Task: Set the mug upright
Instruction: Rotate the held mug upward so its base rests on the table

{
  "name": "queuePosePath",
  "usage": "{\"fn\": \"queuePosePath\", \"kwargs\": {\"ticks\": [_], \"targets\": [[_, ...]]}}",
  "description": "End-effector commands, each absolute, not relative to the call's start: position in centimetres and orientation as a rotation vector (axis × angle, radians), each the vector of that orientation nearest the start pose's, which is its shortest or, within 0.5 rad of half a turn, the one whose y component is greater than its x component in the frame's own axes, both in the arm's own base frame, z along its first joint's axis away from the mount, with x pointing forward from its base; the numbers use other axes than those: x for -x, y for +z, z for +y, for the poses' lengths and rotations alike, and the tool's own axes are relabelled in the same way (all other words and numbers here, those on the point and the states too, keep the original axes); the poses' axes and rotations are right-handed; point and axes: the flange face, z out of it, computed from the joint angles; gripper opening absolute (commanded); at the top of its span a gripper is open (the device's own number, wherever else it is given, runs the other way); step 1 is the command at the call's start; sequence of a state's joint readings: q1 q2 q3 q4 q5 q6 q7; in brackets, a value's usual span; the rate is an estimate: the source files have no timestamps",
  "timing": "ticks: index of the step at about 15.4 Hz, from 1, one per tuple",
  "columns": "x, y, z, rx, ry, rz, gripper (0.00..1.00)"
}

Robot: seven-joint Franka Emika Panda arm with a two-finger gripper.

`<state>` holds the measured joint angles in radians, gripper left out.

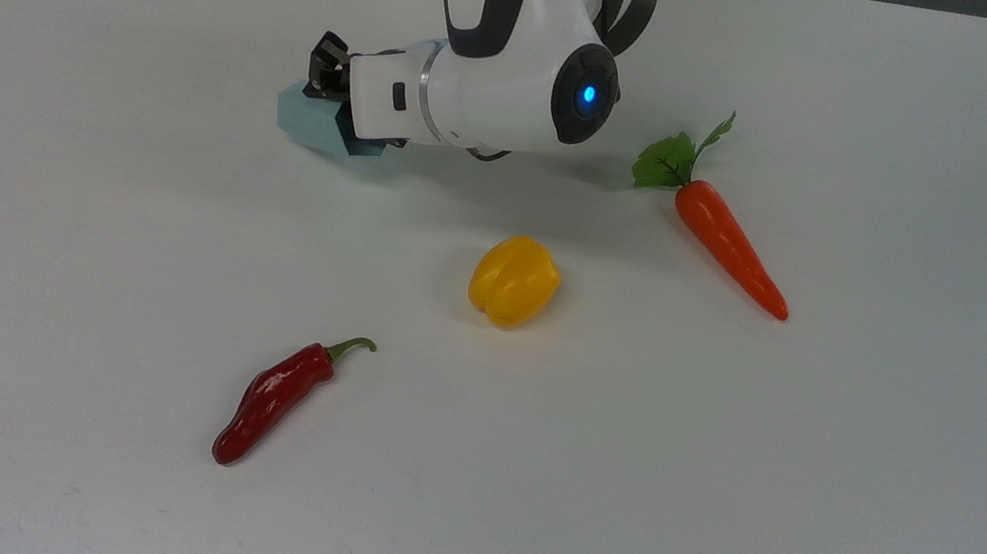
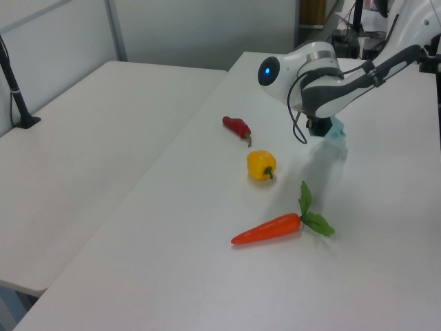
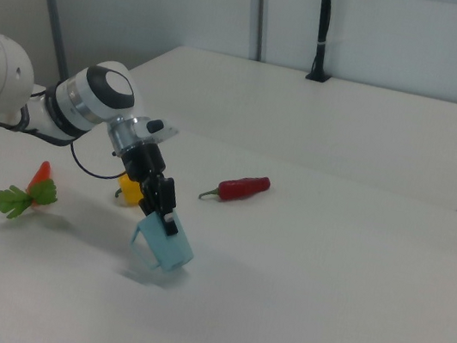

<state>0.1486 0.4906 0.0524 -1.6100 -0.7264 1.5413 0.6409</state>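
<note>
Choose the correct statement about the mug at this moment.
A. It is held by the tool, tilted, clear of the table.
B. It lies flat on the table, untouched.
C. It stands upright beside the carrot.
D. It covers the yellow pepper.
A: in the right view the tool grips the tilted mug, its shadow apart below it on the table.

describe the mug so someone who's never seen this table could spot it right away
On the white table, find the white robot arm; the mug hangs tilted at its gripper, which is shut on the mug's rim. It is a pale teal cup with flat angular sides, unlike the red chili, yellow pepper and orange carrot lying near it.
</note>
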Motion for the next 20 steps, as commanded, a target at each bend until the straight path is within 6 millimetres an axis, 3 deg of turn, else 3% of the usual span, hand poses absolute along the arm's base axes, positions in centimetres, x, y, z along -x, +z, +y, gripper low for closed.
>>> {"fn": "queuePosePath", "kwargs": {"ticks": [1, 3, 5, 7, 11, 15, 16, 17, 19, 20], "targets": [[-62.8, 37.8, 4.6, -2.350, -0.253, -0.234, 0.07], [-62.9, 39.5, 4.8, -2.476, -0.280, -0.142, 0.07], [-63.5, 41.2, 6.6, -2.675, -0.241, -0.006, 0.08], [-63.8, 41.5, 7.9, -2.813, -0.230, 0.126, 0.08], [-64.4, 38.9, 8.9, -2.909, -0.149, 0.422, 0.09], [-65.0, 37.8, 7.4, -2.921, -0.127, 0.539, 0.21], [-65.1, 38.1, 7.2, -2.946, -0.125, 0.557, 0.33], [-65.1, 38.4, 6.4, -2.972, -0.125, 0.555, 0.60], [-65.0, 39.7, 5.3, -2.978, -0.107, 0.556, 1.00], [-64.9, 40.3, 5.3, -2.977, -0.105, 0.550, 1.00]]}}
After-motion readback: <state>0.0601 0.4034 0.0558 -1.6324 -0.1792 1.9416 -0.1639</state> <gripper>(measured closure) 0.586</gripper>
